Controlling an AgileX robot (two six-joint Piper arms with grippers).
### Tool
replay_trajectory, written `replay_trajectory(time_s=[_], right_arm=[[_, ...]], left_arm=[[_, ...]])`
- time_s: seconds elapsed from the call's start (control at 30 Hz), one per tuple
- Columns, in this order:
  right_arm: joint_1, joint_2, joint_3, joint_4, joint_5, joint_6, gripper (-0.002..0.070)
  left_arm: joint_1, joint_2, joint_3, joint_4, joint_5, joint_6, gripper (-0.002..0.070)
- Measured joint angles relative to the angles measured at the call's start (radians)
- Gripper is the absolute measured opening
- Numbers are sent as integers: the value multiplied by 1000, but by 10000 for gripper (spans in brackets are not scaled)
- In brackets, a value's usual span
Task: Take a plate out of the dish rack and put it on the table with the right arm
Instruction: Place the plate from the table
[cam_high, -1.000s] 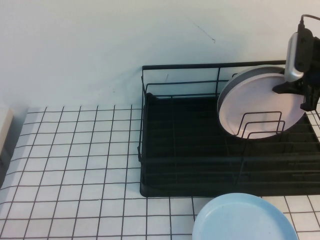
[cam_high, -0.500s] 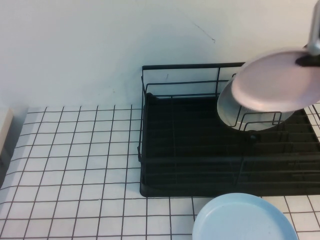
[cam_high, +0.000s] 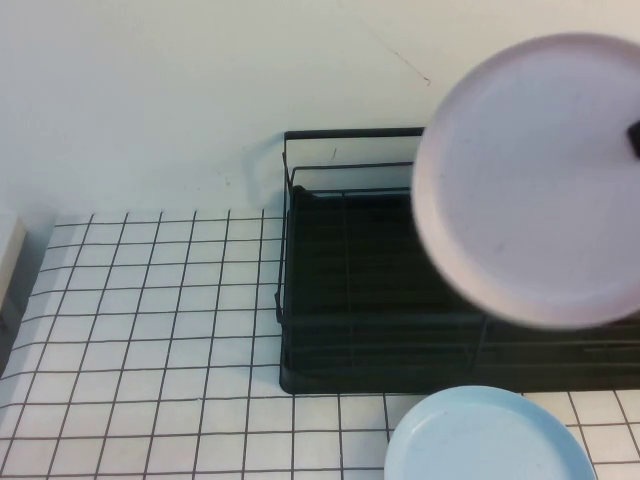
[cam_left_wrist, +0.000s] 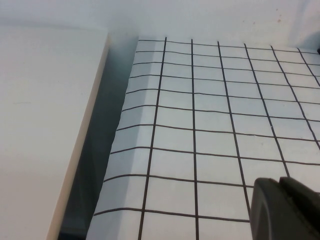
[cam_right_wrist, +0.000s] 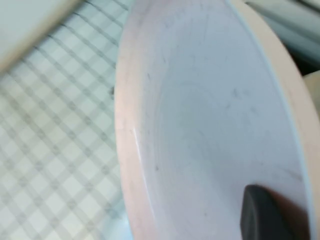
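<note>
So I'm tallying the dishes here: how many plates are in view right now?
2. The pink plate is held up over the dish rack by the right end effector; the light blue plate lies on the table in front. More may be hidden behind the pink one.

Only small parts of the robot are visible. The left gripper (cam_left_wrist: 286, 210) is low over the table (cam_left_wrist: 210, 125). In the left wrist view it shows as a matte black block of hard plastic with softly rounded corners. A thin straight groove runs down it and divides it into two parts. No screws, cables or markings are visible on it.

The right gripper (cam_right_wrist: 264, 215) is at the rim of the plate (cam_high: 530, 180), clamped on it. One black fingertip (cam_right_wrist: 260, 212) shows, smooth, with a rounded end. In the high view, only a small black piece shows at the right edge.
</note>
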Motion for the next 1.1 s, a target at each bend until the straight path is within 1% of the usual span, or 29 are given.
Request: replay_trajectory(time_s=[0.13,0.23,0.33,0.5,0.57,0.7,0.8,0.9,1.0,1.1], right_arm=[[0,-75,264,134,0,-19,115],[0,-114,491,155,-15,-62,115],[0,-121,698,159,-125,-101,115],[0,-99,910,200,-309,-251,115],[0,-82,948,236,-361,-333,115],[0,-47,973,357,-400,-493,114],[0,-23,975,435,-422,-572,116],[0,4,975,474,-449,-611,132],[0,33,975,483,-458,-622,181],[0,58,975,483,-454,-632,272]], left_arm=[[0,0,0,0,0,0,-3],[0,0,0,0,0,0,-3],[0,0,0,0,0,0,-3],[0,0,0,0,0,0,-3],[0,0,0,0,0,0,-3],[0,0,0,0,0,0,-3],[0,0,0,0,0,0,-3],[0,0,0,0,0,0,-3],[0,0,0,0,0,0,-3],[0,0,0,0,0,0,-3]])
